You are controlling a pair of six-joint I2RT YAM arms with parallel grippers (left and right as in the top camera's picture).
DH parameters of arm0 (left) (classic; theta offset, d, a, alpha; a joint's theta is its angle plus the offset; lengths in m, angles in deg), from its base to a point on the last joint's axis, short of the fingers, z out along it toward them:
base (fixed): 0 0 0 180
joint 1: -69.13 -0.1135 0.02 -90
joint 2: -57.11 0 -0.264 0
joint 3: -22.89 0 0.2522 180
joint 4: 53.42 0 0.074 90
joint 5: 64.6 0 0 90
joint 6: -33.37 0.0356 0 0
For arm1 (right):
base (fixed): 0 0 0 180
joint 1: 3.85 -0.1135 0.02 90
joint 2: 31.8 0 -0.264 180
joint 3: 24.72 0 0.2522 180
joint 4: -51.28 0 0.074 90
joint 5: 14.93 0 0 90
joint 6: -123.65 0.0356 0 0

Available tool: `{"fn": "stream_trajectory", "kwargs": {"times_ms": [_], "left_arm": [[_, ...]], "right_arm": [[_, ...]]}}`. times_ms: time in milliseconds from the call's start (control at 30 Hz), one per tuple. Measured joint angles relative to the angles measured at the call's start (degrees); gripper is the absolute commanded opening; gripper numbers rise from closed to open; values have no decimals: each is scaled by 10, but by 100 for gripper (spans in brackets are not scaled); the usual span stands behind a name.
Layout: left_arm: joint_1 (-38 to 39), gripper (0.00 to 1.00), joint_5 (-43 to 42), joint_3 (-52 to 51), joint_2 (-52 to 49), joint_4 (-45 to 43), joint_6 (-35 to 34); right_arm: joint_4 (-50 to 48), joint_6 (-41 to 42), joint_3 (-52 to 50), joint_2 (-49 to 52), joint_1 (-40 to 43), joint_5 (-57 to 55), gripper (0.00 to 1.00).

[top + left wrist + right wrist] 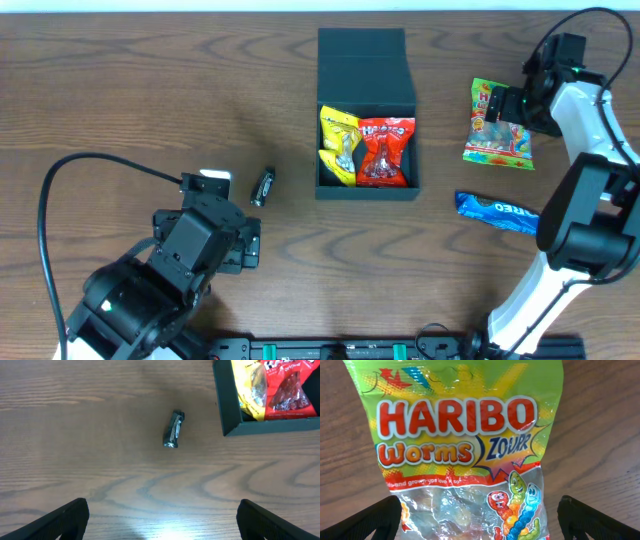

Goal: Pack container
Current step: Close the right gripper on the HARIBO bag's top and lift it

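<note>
A brown wood-grain tabletop (120, 100) carries everything. The black left arm (150, 280) sits at the near left corner, and the white-and-black right arm (590, 150) reaches up along the right side. The container (366, 193), a dark teal-black, matte, square cardboard box, stands at the middle of the far half of the tabletop. Its hinged flap lid (362, 60) is thrown back toward the far edge. The left jaws stand wide apart and grip nothing. The container lies ahead of them and off to their right, well apart, with only its near corner showing in the left wrist view. The right jaws are also spread wide, hovering over a green Haribo Worms bag (465, 450) that lies flat to the right of the container and clear of it. The container itself is out of the right wrist view. Inside the container, a yellow snack packet (338, 140) lies on the left and a red snack packet (386, 150) on the right, side by side. A blue Oreo packet (495, 212) lies nearer than the Haribo bag. A small dark wrapped bar (173, 429) lies between the left jaws and the container, touching neither.
</note>
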Motion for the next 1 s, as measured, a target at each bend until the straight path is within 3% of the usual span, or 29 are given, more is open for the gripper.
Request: {"fn": "stream_trajectory", "kwargs": {"times_ms": [1000], "left_arm": [[0, 95, 0, 0, 0, -2, 0]], "right_arm": [[-28, -2, 5, 65, 0, 18, 99]]}}
